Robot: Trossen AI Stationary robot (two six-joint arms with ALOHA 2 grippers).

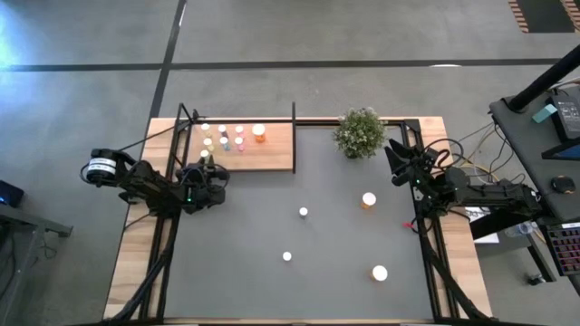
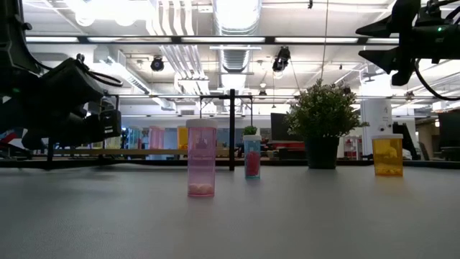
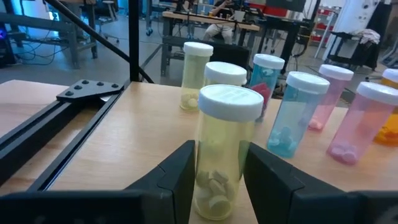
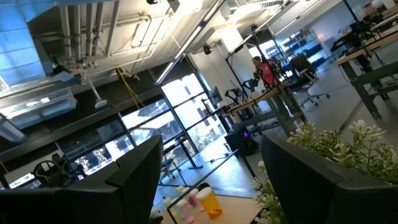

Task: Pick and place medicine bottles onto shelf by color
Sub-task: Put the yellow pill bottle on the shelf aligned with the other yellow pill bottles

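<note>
The light-wood shelf (image 1: pixel 272 156) lies at the table's far left and carries several white-capped bottles: yellow-green, bluish, pink and one orange (image 1: pixel 259 134). My left gripper (image 1: pixel 207 166) is at the shelf's near left part, shut on a yellow-green bottle (image 3: pixel 221 155). On the table stand a pink bottle (image 2: pixel 201 158), a bluish bottle (image 2: pixel 252 157), an orange bottle (image 1: pixel 369 200) and another bottle (image 1: pixel 380 273). My right gripper (image 4: pixel 211 180) is open and empty, raised at the table's far right near the plant. My left gripper pinches the yellow-green bottle's lower body (image 3: pixel 202 174) between its two fingers, one on each side. The fingers come level from the table's near side. The bottle stands upright, its base on the shelf board (image 3: pixel 112 149).
A bushy potted plant (image 1: pixel 360 132) stands at the far edge, right of the shelf. Thin black frame posts (image 1: pixel 294 136) rise at the shelf's edges. The other shelf bottles (image 3: pixel 292 112) stand close behind the held one. Open tabletop (image 1: pixel 236 254) lies at the near left.
</note>
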